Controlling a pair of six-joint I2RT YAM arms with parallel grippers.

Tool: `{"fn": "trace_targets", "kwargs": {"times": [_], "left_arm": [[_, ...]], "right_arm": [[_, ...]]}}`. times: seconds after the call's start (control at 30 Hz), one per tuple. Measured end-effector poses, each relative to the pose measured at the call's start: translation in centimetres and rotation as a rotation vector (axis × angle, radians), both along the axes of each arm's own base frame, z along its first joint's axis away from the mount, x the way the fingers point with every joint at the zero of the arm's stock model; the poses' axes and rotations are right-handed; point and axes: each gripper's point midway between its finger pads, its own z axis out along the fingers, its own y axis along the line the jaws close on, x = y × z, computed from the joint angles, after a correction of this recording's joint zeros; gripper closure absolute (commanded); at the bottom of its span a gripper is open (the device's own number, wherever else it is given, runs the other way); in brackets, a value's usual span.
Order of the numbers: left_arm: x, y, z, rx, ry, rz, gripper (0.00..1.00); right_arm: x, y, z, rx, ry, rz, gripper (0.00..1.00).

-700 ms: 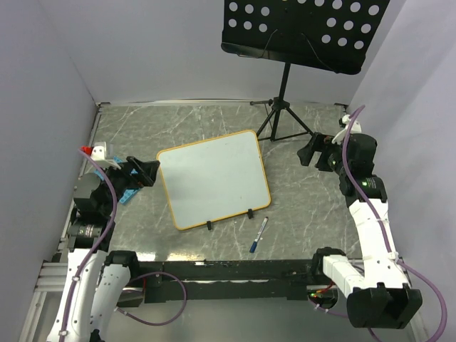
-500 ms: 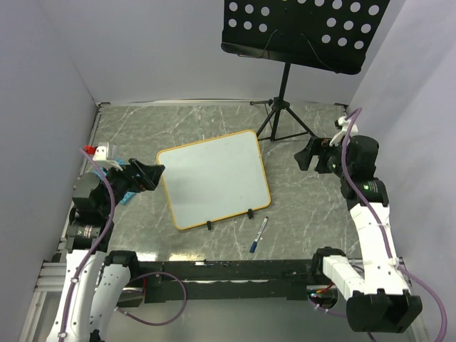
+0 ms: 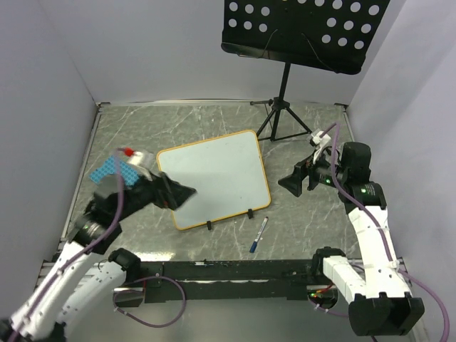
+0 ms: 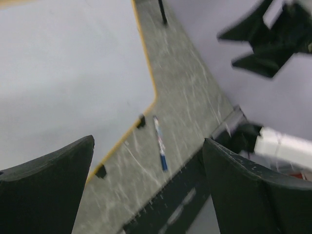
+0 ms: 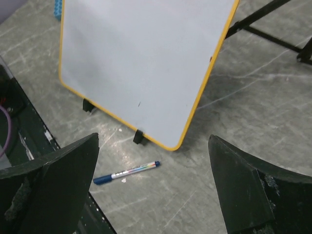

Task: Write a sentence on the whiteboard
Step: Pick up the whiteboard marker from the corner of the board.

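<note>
Where the grey marble-look tabletop (image 3: 313,214) meets the black rail (image 3: 235,269) at the near edge, a slim white marker pen with a blue cap (image 3: 258,235) lies flat with nothing touching it. It sits just in front of the board's near-right corner, close to one of the small black clip feet (image 5: 139,136).

A bit further in, the black two-finger left gripper (image 3: 182,194) hangs above the near-left part of the board. Its wrist camera shows the fingers (image 4: 46,190) spread wide with nothing between them, just the board edge, the pen and some bare table below. The right gripper (image 3: 288,184) is over bare table to the right of the board, well apart from the left one. Its fingers (image 5: 248,195) are spread wide and empty too, and its camera looks down on the board and pen.

The rounded-corner whiteboard with the thin orange-yellow frame (image 3: 214,178) is roughly mid-table, turned a little so its edges aren't square to the table. The face looks plain white, apart from a tiny dark speck toward the near edge in the right wrist view. Can't tell whether it lies dead flat or is propped up slightly on those feet.

Left of the board there's a flat blue thing (image 3: 107,171) partly hidden behind the left arm, and I can't make out what it is.

Far right, a black perforated metal music stand (image 3: 306,32) rises on a black tripod (image 3: 285,121), whose legs land just beyond the board's far-right corner.
</note>
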Motion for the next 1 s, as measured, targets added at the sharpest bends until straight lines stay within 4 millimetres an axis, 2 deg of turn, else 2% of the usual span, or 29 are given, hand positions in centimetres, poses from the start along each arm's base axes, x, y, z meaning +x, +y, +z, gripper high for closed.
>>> {"fn": "trace_targets", "kwargs": {"times": [0.13,0.23,0.4,0.6,0.87,1.0], "left_arm": [[-2.4,-5.7,-3.0,0.079,0.100,-0.155,0.03],[-3.8,-8.7,-5.5,0.175,0.146,-0.208,0.03],[-4.0,-12.0,-7.9,0.237,0.166,-0.217,0.03],[-5.3,-15.4,-10.5,0.281,0.189,-0.245,0.01],[-6.7,-18.4,-15.5,0.407,0.256,-0.249,0.21],[-7.3,-21.0,-17.3,0.478,0.266,-0.265,0.30]], "right_arm": [[-0.3,0.1,-1.1,-0.009,0.019,0.018,0.00],[-0.8,0.1,-1.5,-0.016,0.000,0.034,0.00],[-1.7,0.4,-2.5,-0.011,-0.021,0.060,0.00],[-1.4,0.0,-3.7,-0.019,-0.012,0.042,0.00],[-0.1,-1.7,-5.1,-0.004,0.030,-0.026,0.00],[0.0,-2.1,-5.3,0.004,0.037,-0.037,0.00]]}}
